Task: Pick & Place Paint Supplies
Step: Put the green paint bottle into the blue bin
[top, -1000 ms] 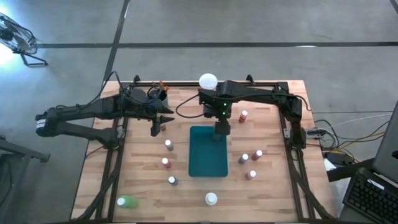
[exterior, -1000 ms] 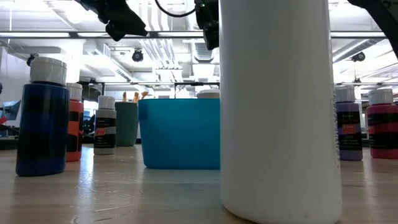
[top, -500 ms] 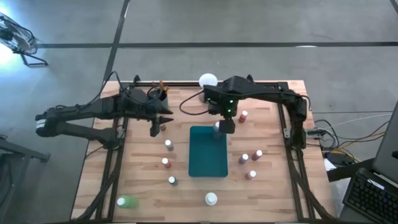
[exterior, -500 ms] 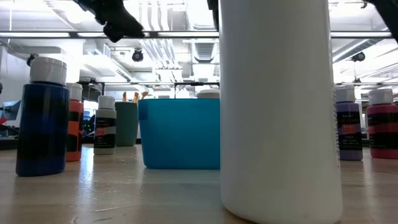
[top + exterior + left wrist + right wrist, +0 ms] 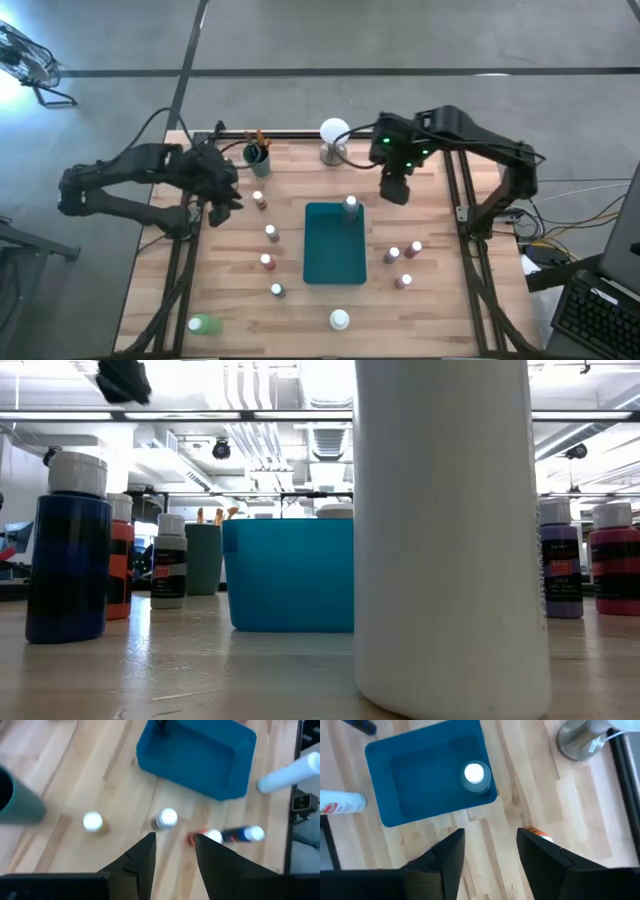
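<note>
One bottle (image 5: 350,204) has been deposited upright in the teal tray (image 5: 333,262); the right gripper (image 5: 393,188), emptied and open, has been withdrawn beside it.

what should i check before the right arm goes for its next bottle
1. Last bottle delivered: ok, it stands upright in the teal tray, at a corner.
2. Right gripper empty: ok, fingers apart, nothing between them.
3. Right gripper clear of the tray: ok, it is above the wood beside the tray.
4. Nearest target: ok, an orange bottle lies just past its fingers.
5. Left gripper out of the way: ok, open and empty over the table's far left side.
6. White ball lamp clearance: cannot tell.
</note>
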Motion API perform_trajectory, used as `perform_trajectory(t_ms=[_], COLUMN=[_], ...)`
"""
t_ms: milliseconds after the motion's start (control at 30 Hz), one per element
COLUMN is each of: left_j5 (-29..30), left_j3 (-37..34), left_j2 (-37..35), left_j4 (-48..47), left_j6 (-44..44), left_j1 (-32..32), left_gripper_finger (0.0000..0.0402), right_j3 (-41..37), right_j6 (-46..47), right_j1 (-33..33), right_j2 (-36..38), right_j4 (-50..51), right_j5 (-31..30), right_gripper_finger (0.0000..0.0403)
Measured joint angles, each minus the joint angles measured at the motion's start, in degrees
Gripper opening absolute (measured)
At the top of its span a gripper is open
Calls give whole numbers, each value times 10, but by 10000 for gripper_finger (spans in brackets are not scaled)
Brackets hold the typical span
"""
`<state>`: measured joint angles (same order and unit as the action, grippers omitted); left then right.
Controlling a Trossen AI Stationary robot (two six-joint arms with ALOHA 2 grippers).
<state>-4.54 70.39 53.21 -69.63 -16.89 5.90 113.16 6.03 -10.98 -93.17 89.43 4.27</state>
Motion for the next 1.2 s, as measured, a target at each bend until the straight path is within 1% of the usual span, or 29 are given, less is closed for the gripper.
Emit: perform_trajectory(t_ms=[100, 233, 367, 500, 633, 700, 800, 967, 1067, 1200], left_j5=[29, 64, 77, 74, 39, 36, 33, -10, -2, 29], left_j3=[47, 106, 166, 233, 271, 279, 278, 268, 268, 267], left_j2=[20, 71, 145, 218, 258, 271, 285, 301, 309, 312], left_j4=[-56, -106, -149, -207, -184, -188, -188, -188, -188, -188], left_j6=[-52, -138, -231, -348, -444, -483, -546, -670, -748, -833], left_j1=[-60, -174, -293, -379, -437, -461, -495, -537, -564, -597], left_gripper_finger=[135, 117, 100, 91, 87, 88, 87, 89, 88, 94], right_j3=[-2, -2, -3, -3, -3, -4, -9, -15, -23, -40], right_j6=[-3, -9, -44, -70, -93, -109, -126, -152, -165, -186], right_j1=[0, 0, 0, -1, -1, -1, -1, -1, -1, -2], right_j2=[19, 31, 32, 27, 22, 22, 22, 23, 22, 22], right_j4=[-1, -2, -2, -6, -15, -22, -43, -65, -82, -104], right_j5=[-23, -56, -60, -60, -60, -60, -60, -60, -60, -60], right_gripper_finger=[166, 155, 143, 129, 115, 108, 98, 81, 73, 68])
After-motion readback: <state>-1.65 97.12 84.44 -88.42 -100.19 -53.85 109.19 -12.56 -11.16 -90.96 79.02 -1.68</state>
